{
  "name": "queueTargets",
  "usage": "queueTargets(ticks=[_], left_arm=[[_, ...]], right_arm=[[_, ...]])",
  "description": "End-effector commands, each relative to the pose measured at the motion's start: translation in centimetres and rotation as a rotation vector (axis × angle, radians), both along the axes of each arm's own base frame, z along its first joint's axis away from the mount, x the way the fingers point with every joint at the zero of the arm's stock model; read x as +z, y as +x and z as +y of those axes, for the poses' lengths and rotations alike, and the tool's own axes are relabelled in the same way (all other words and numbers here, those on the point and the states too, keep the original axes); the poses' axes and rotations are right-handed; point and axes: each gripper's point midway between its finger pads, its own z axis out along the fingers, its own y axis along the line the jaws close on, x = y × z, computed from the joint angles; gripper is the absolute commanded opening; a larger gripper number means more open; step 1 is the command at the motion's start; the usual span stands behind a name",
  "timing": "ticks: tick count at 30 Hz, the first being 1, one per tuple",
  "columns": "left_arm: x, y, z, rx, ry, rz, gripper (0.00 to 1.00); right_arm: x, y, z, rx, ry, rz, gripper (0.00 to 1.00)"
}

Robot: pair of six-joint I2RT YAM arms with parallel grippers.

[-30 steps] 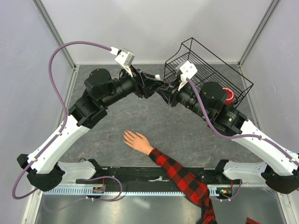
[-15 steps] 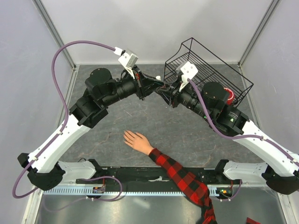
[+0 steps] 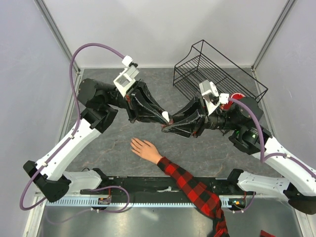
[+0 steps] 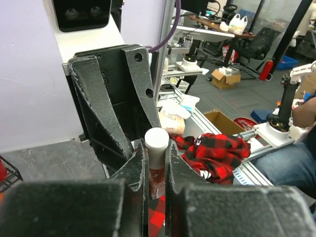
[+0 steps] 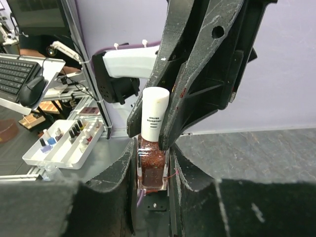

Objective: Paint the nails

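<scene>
Grey mottled tabletop (image 3: 197, 148); pale lilac walls (image 3: 158, 29); aluminium corner posts (image 3: 57, 34); black wire basket (image 3: 197, 74) far right.

White links (image 3: 74, 143), black joints (image 3: 94, 91), looping purple cable (image 3: 72, 66), white wrist-camera housing (image 3: 124, 79), scuffed black fingers (image 4: 136, 173).

Both arms reach inward, left hand (image 3: 165, 117) and right hand (image 3: 166, 128) clamped shut, tips nearly meeting

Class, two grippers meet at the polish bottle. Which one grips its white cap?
The left gripper: its fingers pinch the cap, while the right gripper clamps the dark red glass body of the bottle.
</scene>
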Motion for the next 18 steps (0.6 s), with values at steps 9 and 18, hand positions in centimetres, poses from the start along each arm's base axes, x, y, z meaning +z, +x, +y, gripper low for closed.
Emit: queueTargets(ticks=[9,18], left_arm=[[2.6,4.2,2.6,0.505,-0.01,-0.015,0.86],[1.9,10.9,4.9,0.922,-0.027,0.17,0.62]], right_arm=[[0.6,4.8,-1.8,-0.335,-0.082,-0.173,0.0],[0.4,12.0,-2.8,-0.702,-0.121,-0.078,0.0]])
